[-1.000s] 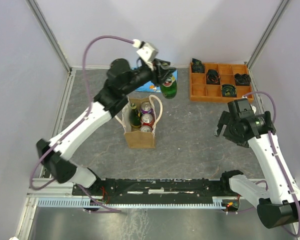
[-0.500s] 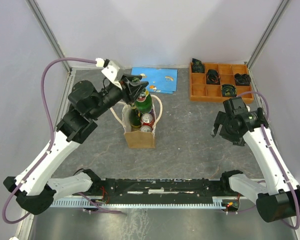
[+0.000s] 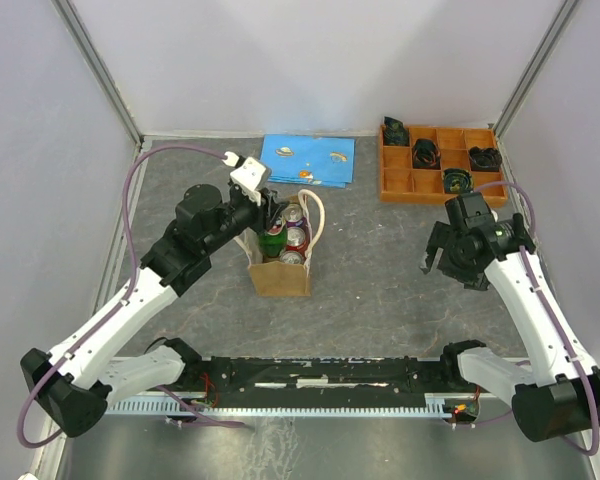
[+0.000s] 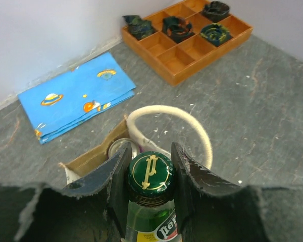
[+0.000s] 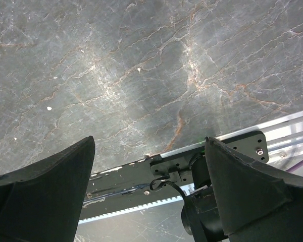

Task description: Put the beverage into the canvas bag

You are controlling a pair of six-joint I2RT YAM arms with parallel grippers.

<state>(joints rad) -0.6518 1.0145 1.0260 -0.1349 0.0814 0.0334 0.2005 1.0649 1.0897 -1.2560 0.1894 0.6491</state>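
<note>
1. A grey stone-patterned table [image 3: 380, 290] is filling the top view, with walls enclosing it.
2. The left arm [image 3: 140, 290] is reaching from lower left toward the centre. The right arm [image 3: 540, 310] is bending at the right edge.
3. An orange tray [image 3: 430, 198] is sitting at upper right, and a blue cloth [image 3: 310, 160] is lying at upper centre.
4. The tan bag [image 3: 280, 278] is standing upright just left of centre, with its mouth facing up.
5. The left gripper [image 4: 150, 161] is clamping the neck of a green bottle [image 4: 150, 174], a finger pressing on each side. The bottle is hanging upright in the bag's mouth. Whether its base is resting on anything cannot be told.
6. The right gripper [image 5: 149, 166] is hovering wide open over bare table, gripping nothing.
7. Cans [image 3: 296, 238] are crowding the bag's right side, touching the bottle.
8. A cream handle [image 4: 192, 118] is looping just behind the fingers.

Likely risks:
- The bottle's base may be catching on a can or the fabric rim, which could tilt the soft bag over.
- Letting go too high could make the bottle drop and topple.
- A finger could be snagging the handle when pulling away, dragging the bag along.
</note>
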